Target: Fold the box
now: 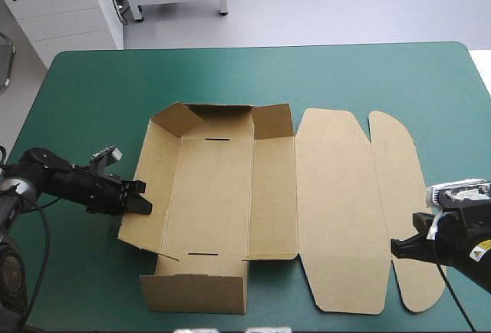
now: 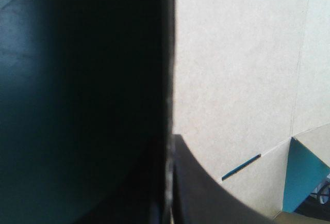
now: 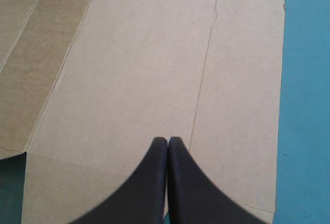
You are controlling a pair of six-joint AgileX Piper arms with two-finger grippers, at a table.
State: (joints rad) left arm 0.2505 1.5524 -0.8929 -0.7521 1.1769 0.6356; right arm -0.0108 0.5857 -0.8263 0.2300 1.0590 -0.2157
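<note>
In the high view, nearest in the lower left of the frame, the near end wall of the box, a cut sheet of brown corrugated board, stands upright on the teal-green covered bench. The box lies across the middle of the bench, only partly raised.

At the lower right, the right pincer, two broad black curved fingers, is clenched on nothing. In its wrist view the tips meet in one point over the flat lid panel, just beside the crease to the rounded flap. Whether they touch the board I cannot tell. Lid panel and rounded flap both lie flat on the right half of the frame.

At the middle left, the left pincer is clenched on the box's left wall, which leans outward. In its wrist view the wall's thin edge runs up between the fingers, with the pale inner board and a narrow slot ahead.

Farther back, toward the upper middle, the far end wall is raised, with angled corner flaps at either side.
</note>
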